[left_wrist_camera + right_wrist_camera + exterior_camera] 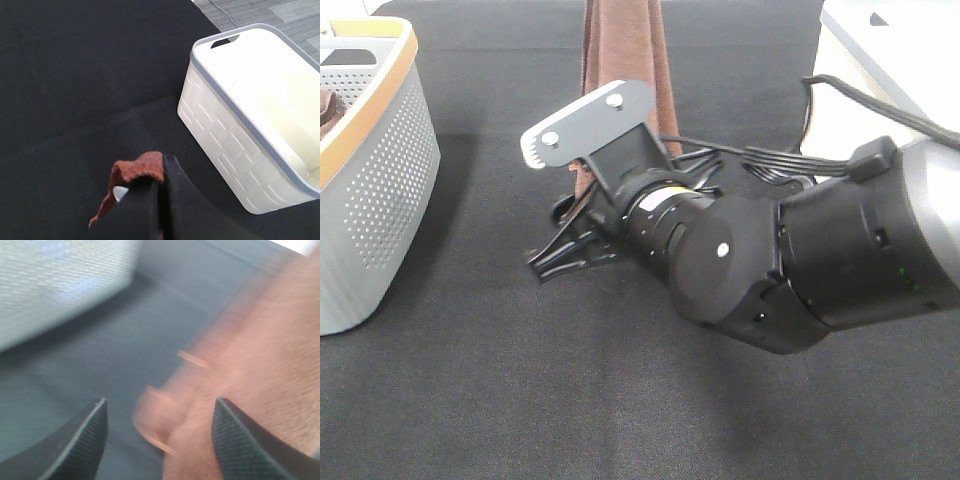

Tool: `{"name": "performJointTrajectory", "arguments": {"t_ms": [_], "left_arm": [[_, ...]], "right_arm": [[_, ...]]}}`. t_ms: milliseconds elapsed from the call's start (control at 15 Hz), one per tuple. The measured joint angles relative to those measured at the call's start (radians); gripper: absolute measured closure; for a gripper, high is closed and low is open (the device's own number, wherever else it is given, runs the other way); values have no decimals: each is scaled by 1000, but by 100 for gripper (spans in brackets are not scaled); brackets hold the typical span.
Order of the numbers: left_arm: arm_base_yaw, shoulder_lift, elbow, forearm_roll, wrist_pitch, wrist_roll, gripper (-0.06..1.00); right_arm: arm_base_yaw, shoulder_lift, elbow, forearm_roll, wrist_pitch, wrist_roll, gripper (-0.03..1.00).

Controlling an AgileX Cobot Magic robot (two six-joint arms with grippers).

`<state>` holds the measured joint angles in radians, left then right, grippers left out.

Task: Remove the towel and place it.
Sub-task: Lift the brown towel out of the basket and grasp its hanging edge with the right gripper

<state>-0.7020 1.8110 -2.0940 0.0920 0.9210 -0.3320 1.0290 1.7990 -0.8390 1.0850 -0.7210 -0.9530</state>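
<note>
**Right claw** (161,402): the jaws stand apart. The hanging towel (260,355) fills the space in front of one finger and reaches into the gap, so passage there is blocked. In front of the other finger the desk (100,355) lies bare as far as the grey perforated basket (380,190). The basket wall closes the way beyond.

**Left claw** (164,167): the jaws are clamped on the towel edge. Ahead of the claw the desk is bare. To one side, apart from the claw, the white basket (235,145) stands as a wall, and its top is unobstructed.

**Behind the right claw**: its own arm (800,270) and cables (770,160) bar the desk from the centre outward.
</note>
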Motion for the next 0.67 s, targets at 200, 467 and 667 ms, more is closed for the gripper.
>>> {"name": "performJointTrajectory", "arguments": {"t_ms": [200,467,667], "left_arm": [[0,0,0,1,17,0,94],[0,0,0,2,55,0,94],[0,-4,0,3,65,0,94]], "right_arm": [[0,0,0,36,-45,-27,38],[0,0,0,115,-147,-63,35],[0,0,0,115,-149,-81,35]]}}
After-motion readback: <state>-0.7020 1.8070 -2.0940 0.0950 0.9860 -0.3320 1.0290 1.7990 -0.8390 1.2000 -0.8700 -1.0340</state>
